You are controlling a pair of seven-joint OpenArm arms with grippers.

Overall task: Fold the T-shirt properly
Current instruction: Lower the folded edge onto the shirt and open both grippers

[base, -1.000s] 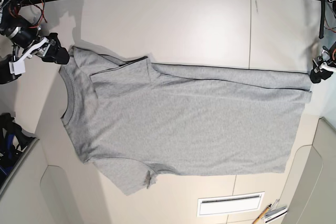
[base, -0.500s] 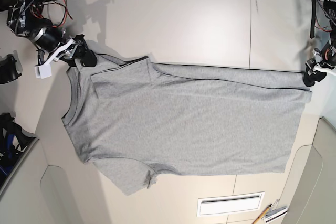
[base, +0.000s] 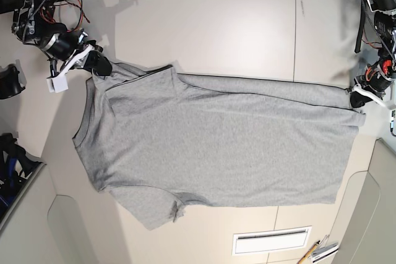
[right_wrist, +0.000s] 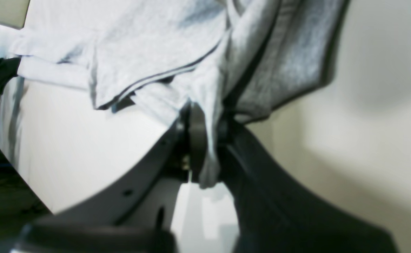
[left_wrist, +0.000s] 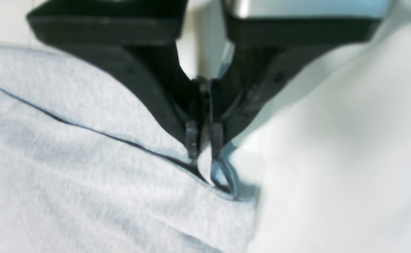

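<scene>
T-shirt [base: 216,146] flat on bench [base: 235,29], one long edge folded in. Left fingers [left_wrist: 205,140] clamped on hem corner at 3 o'clock, right fingers [right_wrist: 205,147] clamped on shoulder at 10. Most folds remain.

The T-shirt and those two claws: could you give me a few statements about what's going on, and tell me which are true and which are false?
1. The right gripper is shut on a bunch of the T-shirt. True.
2. The left gripper hangs open, away from the cloth. False: its jaws are shut on the shirt's edge.
3. Bold black lettering shows on the shirt. False: only plain grey fabric faces up.
4. The shirt's upper edge is folded over along its length. True.
5. The shirt hangs wholly in the air. False: most of it lies on the table.
</scene>
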